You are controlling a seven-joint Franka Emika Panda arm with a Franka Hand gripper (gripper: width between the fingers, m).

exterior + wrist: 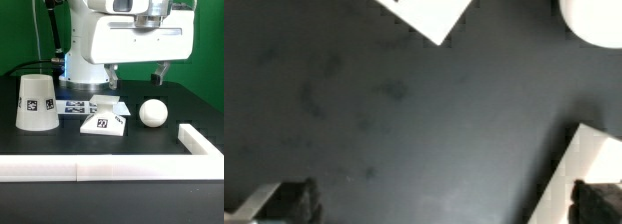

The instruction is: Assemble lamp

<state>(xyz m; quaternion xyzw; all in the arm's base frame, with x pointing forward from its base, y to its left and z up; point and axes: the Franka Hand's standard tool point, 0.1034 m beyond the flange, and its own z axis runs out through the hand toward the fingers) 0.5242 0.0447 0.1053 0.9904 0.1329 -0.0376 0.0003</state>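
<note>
Your dark matte tabletop carries a long white rail along its near edge, and a shorter rail piece along the edge on the exterior view's right. The shade stands wide end down toward the edge on the exterior view's left. The base sits mid-tabletop. The bulb rests near it, not touching, on the side toward the right edge. The marker board lies flat behind the base.
</note>
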